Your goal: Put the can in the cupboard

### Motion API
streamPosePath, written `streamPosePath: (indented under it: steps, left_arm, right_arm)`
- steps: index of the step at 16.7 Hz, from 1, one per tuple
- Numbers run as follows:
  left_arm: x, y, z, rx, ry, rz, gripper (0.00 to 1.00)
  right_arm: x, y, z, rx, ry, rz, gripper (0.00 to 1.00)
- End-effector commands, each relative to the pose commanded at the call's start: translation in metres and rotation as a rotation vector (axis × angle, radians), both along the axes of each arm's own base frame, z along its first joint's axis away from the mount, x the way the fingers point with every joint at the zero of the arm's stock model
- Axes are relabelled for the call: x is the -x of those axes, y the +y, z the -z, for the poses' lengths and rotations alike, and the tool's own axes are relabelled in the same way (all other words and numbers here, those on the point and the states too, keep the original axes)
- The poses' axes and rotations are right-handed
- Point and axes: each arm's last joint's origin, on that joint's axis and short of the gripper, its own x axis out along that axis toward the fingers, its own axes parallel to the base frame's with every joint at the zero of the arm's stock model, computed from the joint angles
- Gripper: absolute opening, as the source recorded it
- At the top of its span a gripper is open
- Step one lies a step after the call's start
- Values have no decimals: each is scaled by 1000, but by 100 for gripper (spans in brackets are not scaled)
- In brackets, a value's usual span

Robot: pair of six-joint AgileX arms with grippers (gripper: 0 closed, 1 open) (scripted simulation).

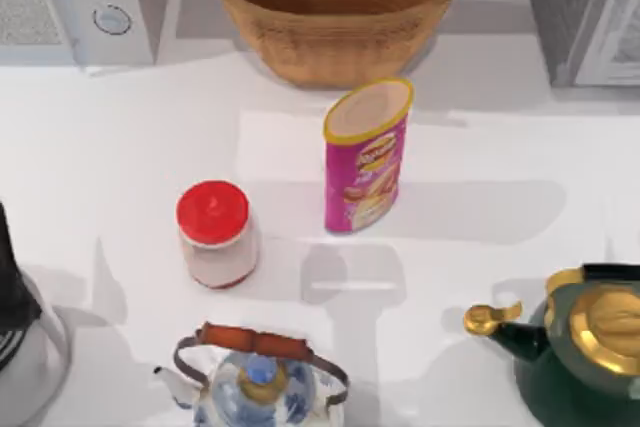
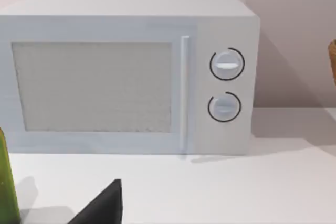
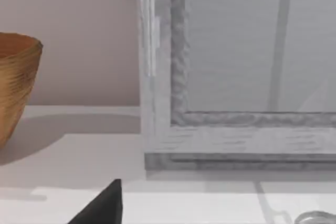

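The cupboard (image 1: 590, 7) is cut off at the upper right of the top view, its door seemingly closed. The wicker basket (image 1: 335, 7) sits at top centre, and the can (image 1: 367, 157) stands upright mid-frame, apart from the red-lidded jar (image 1: 215, 232). Whether either gripper is open cannot be told. The can should probably be gripped mid-body and kept vertical once the door is opened.
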Motion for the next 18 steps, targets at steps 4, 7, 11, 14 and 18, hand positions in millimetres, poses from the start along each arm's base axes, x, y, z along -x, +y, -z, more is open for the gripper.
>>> streamPosePath:
  steps: [4, 7, 11, 14, 18]
  left_arm:
    - [0, 0, 0, 0, 0, 0, 100]
    - [0, 0, 0, 0, 0, 0, 100]
    - [0, 0, 0, 0, 0, 0, 100]
    - [0, 0, 0, 0, 0, 0, 100]
    - [0, 0, 0, 0, 0, 0, 100]
  right_arm:
    - [2, -1, -12, 8, -41, 5, 100]
    - [5, -3, -46, 29, -84, 32, 100]
    - [-11, -10, -90, 56, 2, 82, 100]
    - [-46, -20, -106, 66, 170, 108, 100]
    - [-104, -41, -81, 54, 479, 104, 100]
